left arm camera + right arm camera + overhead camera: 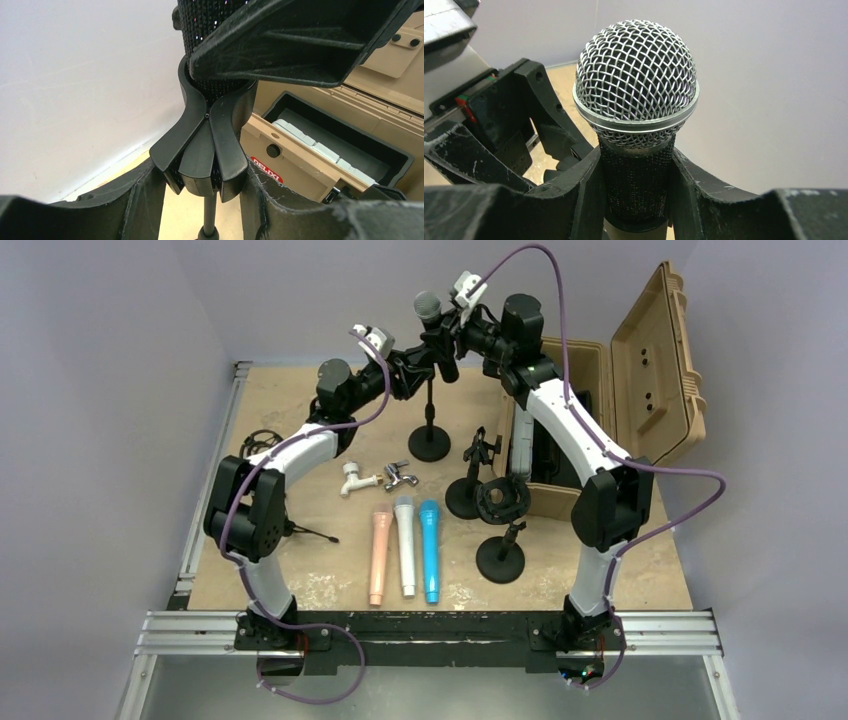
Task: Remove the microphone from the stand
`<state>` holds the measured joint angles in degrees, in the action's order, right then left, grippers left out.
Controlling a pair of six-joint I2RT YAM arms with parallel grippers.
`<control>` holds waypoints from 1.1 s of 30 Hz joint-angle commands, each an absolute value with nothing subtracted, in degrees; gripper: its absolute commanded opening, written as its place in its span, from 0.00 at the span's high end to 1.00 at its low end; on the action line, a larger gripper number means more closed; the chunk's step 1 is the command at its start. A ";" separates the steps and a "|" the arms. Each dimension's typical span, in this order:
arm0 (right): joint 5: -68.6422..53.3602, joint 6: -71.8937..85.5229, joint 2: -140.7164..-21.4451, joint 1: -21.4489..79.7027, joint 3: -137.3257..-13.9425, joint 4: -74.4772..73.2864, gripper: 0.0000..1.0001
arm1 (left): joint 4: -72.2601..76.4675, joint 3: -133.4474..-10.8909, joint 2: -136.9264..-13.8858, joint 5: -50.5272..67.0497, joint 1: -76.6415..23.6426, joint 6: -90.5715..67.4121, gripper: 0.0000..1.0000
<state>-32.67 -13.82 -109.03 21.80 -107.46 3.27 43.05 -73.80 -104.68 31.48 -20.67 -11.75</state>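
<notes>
At table's back, right gripper [636, 192] pinches mic [636, 80], left gripper [202, 192] pinches stand clip [205, 145]; mic's lower end visible.

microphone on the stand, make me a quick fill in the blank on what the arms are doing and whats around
The right gripper is shut on the microphone just ____ its mesh head.
The left gripper is shut on the ____ clip of the stand.
____ coloured microphones lie on the table.
The tan case has its lid ____.
Missing: below; black; three; open.
</notes>
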 commanded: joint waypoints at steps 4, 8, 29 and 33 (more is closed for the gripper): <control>-37.53 -7.64 -105.51 21.14 -113.94 20.95 1.00 | 37.26 -74.30 -101.74 31.09 -22.22 -14.41 1.00; -39.45 -5.54 -107.48 21.21 -119.24 22.50 1.00 | 35.30 -74.83 -102.45 30.76 -22.62 -14.65 1.00; -45.16 -15.34 -102.24 20.53 -101.72 21.73 1.00 | 32.40 -75.27 -103.53 33.14 -23.12 -12.92 1.00; -45.35 -14.76 -101.92 19.74 -100.46 21.53 1.00 | 37.16 -71.83 -101.37 29.97 -23.20 -12.84 0.74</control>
